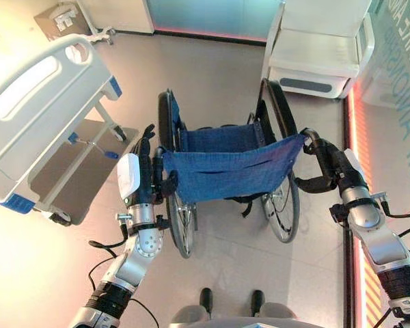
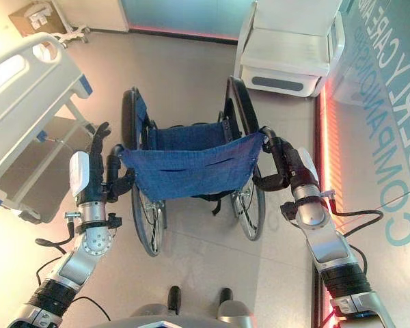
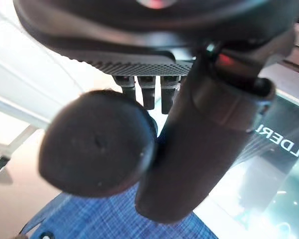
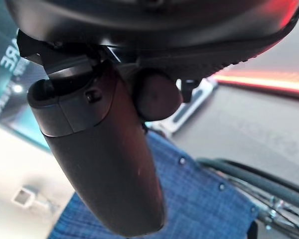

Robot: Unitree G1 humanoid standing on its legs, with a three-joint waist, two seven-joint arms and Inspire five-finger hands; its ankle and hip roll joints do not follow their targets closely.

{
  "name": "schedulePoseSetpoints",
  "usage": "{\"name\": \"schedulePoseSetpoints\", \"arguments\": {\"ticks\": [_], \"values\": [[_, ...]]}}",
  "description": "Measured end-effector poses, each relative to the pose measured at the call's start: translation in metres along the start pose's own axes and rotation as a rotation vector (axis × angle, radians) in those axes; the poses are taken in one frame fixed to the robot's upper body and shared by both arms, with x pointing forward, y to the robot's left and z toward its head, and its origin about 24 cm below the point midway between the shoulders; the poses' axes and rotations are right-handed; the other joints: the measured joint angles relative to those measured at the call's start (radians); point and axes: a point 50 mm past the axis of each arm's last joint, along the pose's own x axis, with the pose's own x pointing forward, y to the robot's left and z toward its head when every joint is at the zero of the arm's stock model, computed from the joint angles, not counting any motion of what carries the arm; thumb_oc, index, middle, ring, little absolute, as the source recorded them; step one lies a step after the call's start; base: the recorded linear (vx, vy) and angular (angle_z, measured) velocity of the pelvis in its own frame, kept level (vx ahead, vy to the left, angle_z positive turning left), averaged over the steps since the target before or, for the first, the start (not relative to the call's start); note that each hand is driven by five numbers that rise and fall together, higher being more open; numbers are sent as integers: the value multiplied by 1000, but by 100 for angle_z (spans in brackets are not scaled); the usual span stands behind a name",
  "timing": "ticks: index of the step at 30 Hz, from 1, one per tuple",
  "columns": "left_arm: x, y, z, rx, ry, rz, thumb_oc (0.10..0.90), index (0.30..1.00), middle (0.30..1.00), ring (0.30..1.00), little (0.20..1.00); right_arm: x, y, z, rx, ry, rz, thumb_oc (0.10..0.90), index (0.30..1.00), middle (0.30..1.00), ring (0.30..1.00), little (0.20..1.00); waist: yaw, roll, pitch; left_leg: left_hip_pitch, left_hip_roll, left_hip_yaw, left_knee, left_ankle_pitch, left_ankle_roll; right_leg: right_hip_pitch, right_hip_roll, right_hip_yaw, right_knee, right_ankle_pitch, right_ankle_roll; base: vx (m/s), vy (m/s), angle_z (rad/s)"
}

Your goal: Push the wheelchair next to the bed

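The wheelchair (image 1: 225, 171), with a blue cloth back and seat, stands just in front of me, its back towards me. The white hospital bed (image 1: 34, 102) is on the left, its foot end about level with the chair's left wheel. My left hand (image 1: 143, 174) is at the left push handle (image 3: 97, 142). Its fingers (image 2: 99, 133) point forward, and the handle end sits between them and the thumb (image 3: 199, 149). My right hand (image 1: 331, 164) is open at the right push handle (image 4: 157, 94), with the thumb (image 4: 104, 164) beneath it.
A white armchair (image 1: 321, 48) stands beyond the wheelchair at the far right. A cardboard box (image 1: 58, 19) lies in the far left corner. A glowing red strip (image 1: 352, 137) runs along the floor on the right. Bare floor lies between the bed and the chair.
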Motion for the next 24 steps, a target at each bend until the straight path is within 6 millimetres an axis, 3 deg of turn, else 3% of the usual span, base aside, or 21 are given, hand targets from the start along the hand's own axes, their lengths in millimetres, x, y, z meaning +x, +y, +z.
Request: {"name": "schedulePoseSetpoints", "arguments": {"ticks": [10,24], "values": [[-2,-2,0,14,7,26,800,900,900,900,900,0,0,0,0,-1,0,800,900,900,900,900,1,0,0,-2,0,0,0,0,0,0,0,-1,0,0,0,0,0,0],[-1,-9,-2,-163,146,-43,800,900,900,900,900,-1,-2,0,-5,22,-24,800,900,900,900,900,19,3,0,-4,0,-3,0,1,-2,1,1,-4,0,-3,5,0,0,0]]}}
